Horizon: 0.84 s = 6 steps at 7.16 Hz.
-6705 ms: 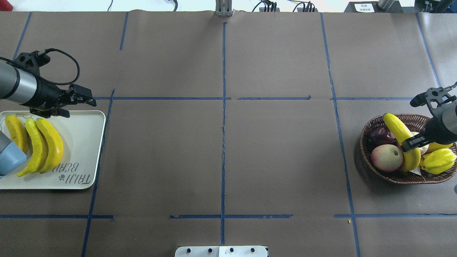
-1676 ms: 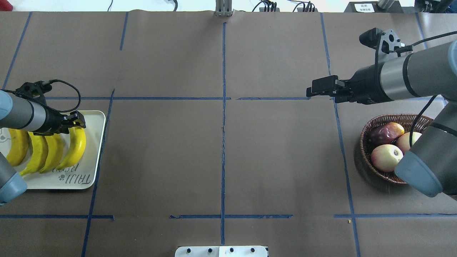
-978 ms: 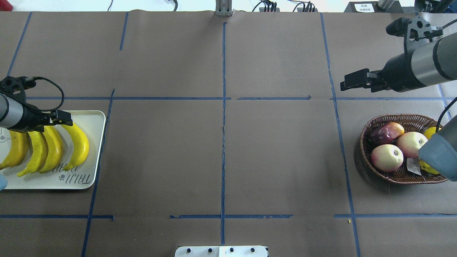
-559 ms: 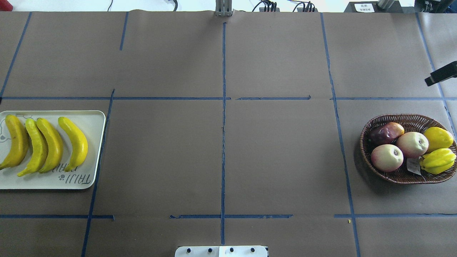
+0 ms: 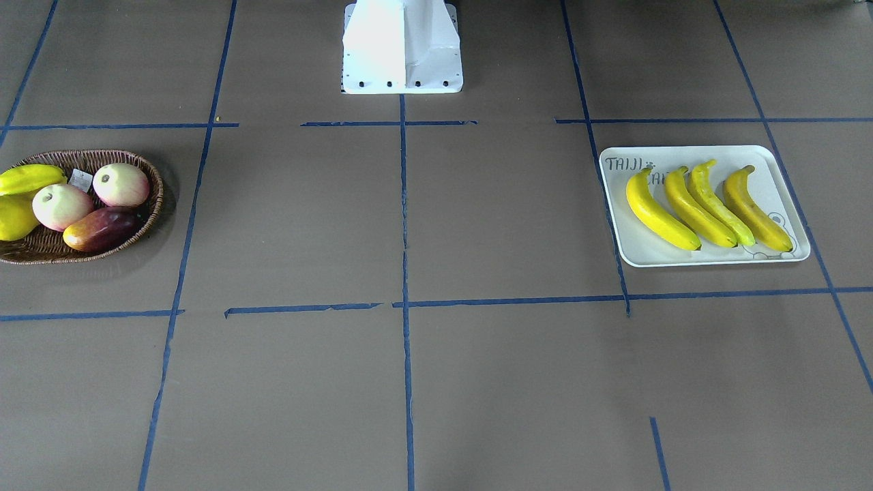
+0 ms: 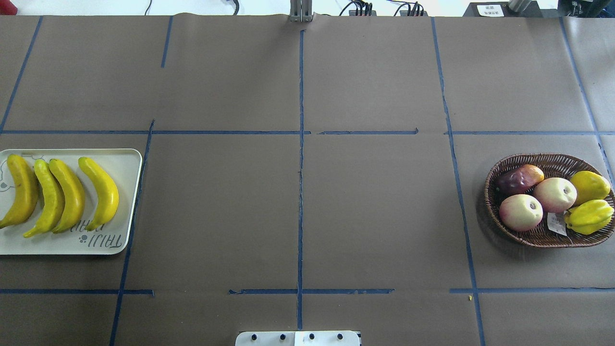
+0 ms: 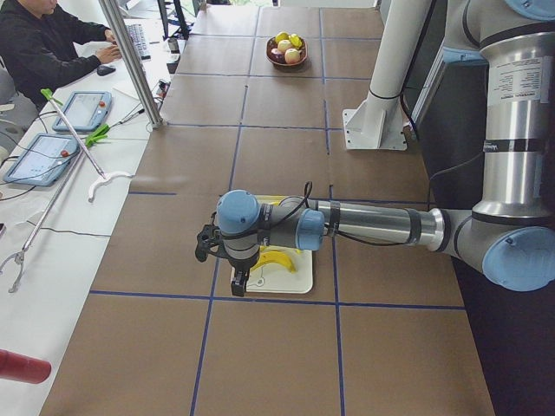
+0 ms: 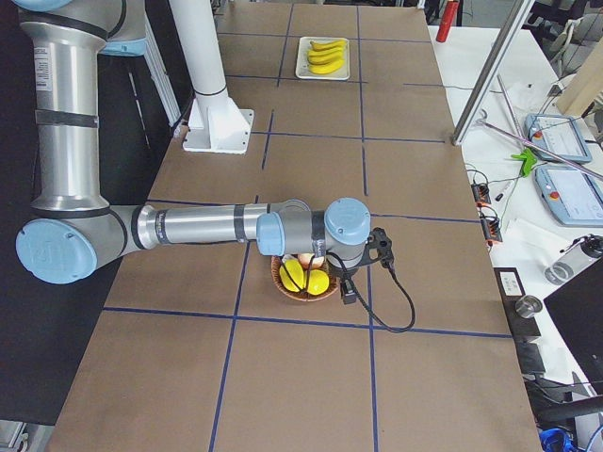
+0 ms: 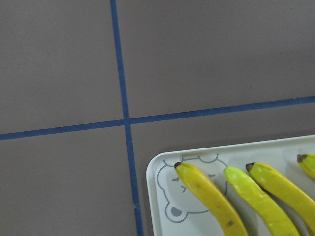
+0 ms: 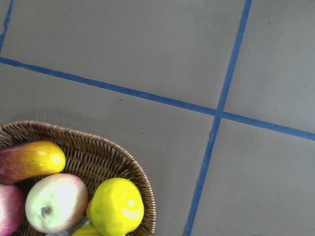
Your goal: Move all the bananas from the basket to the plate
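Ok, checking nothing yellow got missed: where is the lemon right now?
In the overhead view the lemon sits in the basket on the robot's right, against its far-right rim, right of a pink apple and just beyond the star fruit.

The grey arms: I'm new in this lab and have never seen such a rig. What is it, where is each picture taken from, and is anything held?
It is a robot with a left arm and a right arm, each ending in a claw. Two pictures look down on the table, one from overhead and one facing the robot; two look along it from its ends; two come from wrist cameras. Four bananas lie on the plate; the basket holds other fruit. The left claw hangs near the plate, the right claw near the basket; open or shut I cannot tell, but I see nothing held.
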{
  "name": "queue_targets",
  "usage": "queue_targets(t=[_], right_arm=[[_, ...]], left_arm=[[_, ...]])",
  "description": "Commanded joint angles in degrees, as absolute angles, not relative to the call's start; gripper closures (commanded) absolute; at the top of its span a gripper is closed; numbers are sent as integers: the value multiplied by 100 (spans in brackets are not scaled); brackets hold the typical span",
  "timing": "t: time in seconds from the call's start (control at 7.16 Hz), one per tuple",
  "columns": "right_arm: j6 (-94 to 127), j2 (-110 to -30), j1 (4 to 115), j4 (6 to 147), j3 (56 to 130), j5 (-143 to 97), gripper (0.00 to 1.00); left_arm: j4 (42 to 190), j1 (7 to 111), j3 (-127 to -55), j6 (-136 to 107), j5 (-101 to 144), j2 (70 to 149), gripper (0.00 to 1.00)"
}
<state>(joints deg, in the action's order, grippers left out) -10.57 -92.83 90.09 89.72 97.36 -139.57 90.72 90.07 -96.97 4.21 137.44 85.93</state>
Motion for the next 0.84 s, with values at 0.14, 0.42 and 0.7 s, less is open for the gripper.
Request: queue_targets(t=[0.14,0.42,0.7], right_arm=[[-1020,-9281,9350,8982,8950,-13500,0],[-1046,-9386,9527,8974,8807,-13552,0],[-906,-9317,9545,8982,9007,-13622,0]], left_arm=[[9070,9035,-9404,124,13764,8596,0],[9079,9035,-9404,132,13807,8587,0],[9079,9035,-9404,132,13808,8587,0]])
